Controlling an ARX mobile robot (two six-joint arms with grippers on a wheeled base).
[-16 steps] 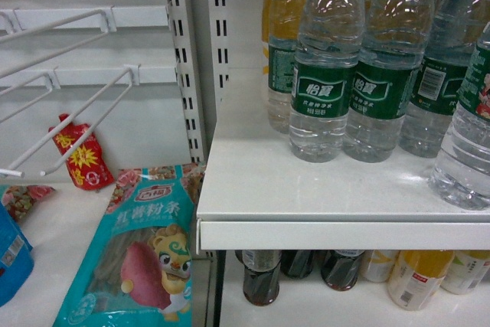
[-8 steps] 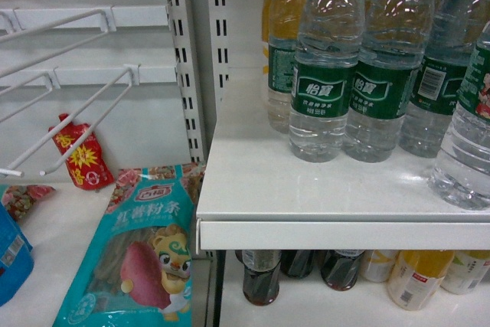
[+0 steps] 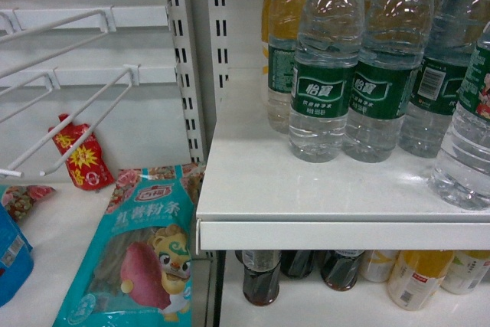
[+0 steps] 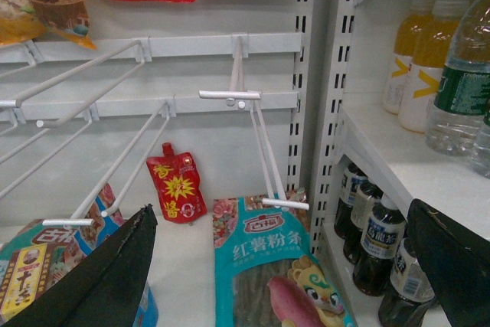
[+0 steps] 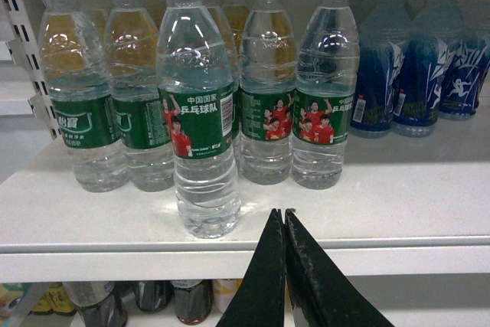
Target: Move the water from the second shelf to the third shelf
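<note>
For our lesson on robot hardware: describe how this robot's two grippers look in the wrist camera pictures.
Both are plain black, with no markings or cables in view. The left gripper shows two broad, flat fingers tapering to points. The right gripper shows two slim, wedge-shaped fingers with scuffed, greyish inner edges.

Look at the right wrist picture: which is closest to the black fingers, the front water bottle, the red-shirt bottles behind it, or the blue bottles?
From the right gripper:
1. Front water bottle, just left, shelf front.
2. Red-shirt bottles, second row, centre.
3. Blue bottles, far back right.
</note>
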